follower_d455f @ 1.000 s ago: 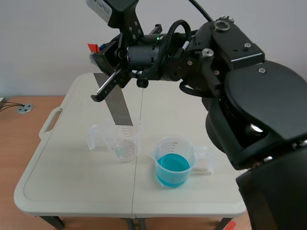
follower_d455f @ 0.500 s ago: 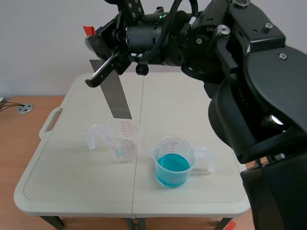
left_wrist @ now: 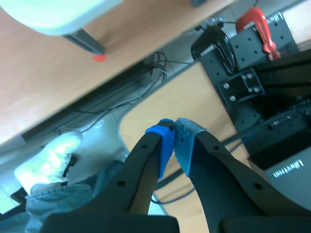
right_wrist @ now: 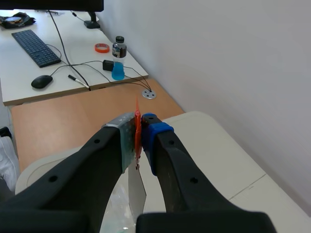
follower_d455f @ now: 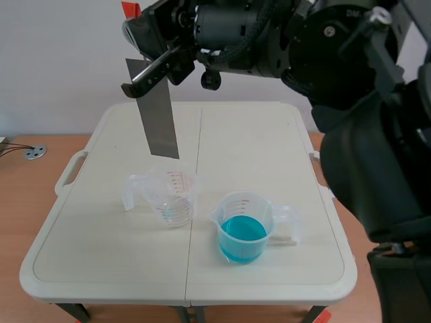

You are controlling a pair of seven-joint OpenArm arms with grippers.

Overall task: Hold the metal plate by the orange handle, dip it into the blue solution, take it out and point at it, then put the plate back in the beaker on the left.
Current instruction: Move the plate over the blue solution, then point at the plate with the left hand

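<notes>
Two pads of the right gripper (right_wrist: pixel 139 130) were pinching the orange handle (right_wrist: pixel 137 121), so the metal plate (follower_d455f: pixel 156 111) hung from it, slightly tilted, high over the table (follower_d455f: pixel 256 141). One second before, the lower end of the plate was still inside the empty beaker (follower_d455f: pixel 172 196) on the left. Half a second later it was at the rim, and now its lower edge was clearly above the rim and touched nothing. I judged from this that the taking-out was done, and that carrying the plate sideways to the blue solution (follower_d455f: pixel 242 231) was the next step. The solution waited in the second beaker (follower_d455f: pixel 259 210), which stood near the empty one, on its right and closer to the robot. Between the two I saw no obstacle, only the rim of the empty beaker directly under the plate. The left gripper (left_wrist: pixel 174 141) was pressed together on nothing and looked down at the floor beside the table, far from the work. On a desk to the left of the table lay a keyboard (right_wrist: pixel 34 46), a mouse (right_wrist: pixel 41 81) and a small bottle (right_wrist: pixel 118 58), well apart from the beakers.
</notes>
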